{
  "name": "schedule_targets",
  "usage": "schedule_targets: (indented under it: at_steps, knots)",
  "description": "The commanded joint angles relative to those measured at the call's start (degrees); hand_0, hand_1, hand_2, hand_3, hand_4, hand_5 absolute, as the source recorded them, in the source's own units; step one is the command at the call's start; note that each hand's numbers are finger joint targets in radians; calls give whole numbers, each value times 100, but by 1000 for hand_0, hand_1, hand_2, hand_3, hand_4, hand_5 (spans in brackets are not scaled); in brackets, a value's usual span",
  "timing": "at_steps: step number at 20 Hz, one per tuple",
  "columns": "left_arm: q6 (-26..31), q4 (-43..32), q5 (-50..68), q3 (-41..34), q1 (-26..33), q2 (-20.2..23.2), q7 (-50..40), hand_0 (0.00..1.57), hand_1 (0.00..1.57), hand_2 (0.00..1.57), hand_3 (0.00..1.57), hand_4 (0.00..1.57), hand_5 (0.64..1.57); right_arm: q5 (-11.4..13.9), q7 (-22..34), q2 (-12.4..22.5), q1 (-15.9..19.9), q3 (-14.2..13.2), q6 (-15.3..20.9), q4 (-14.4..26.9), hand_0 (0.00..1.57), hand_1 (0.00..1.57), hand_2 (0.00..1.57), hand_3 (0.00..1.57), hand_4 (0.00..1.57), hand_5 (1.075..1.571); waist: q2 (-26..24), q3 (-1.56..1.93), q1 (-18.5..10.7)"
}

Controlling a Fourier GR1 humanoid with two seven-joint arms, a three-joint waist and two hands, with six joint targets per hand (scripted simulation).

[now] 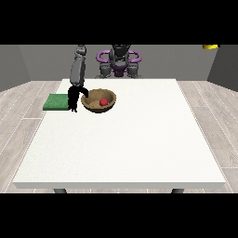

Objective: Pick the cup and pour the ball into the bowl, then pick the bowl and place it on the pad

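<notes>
The bowl (98, 101) sits on the white table (125, 153) with the red ball (104, 101) already inside it, and the green pad (56, 102) lies just beside it toward the view's left. The hand at the view's left (74, 98) hangs between bowl and pad, one finger or the thumb hooked over the bowl's near rim; whether the rest of the fingers close on the wall I cannot tell. The risk from here, as I judge it, is a tilt: lifted by one edge, the bowl could tip and let the ball roll out, or catch the pad's edge when carried across. Only part of the cup shows, at the view's top right edge, and the other hand is out of view
</notes>
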State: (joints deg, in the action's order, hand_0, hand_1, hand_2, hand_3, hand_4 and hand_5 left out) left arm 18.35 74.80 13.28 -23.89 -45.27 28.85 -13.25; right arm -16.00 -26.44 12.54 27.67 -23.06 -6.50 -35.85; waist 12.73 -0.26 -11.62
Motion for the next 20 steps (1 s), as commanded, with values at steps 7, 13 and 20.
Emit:
schedule_targets:
  at_steps: [7, 13, 20]
  knots:
    - [192, 127, 417, -176, -92, 453, -257, 0, 0, 0, 0, 1023, 1537, 74, -190, -440, 597, 124, 502, 508, 0, 0, 0, 0, 448, 1550, 177, 31, -161]
    - [486, 60, 634, -401, 264, 608, 30, 0, 0, 0, 0, 1023, 1540, 69, -30, -162, 357, -38, 917, 707, 0, 0, 0, 0, 615, 1568, 381, 26, -169]
    - [454, 183, 723, -364, 215, 578, -122, 0, 0, 0, 0, 1071, 1523, 627, 226, 360, -324, 197, 1564, 813, 1571, 1571, 1571, 1566, 903, 1495, 416, 14, -191]
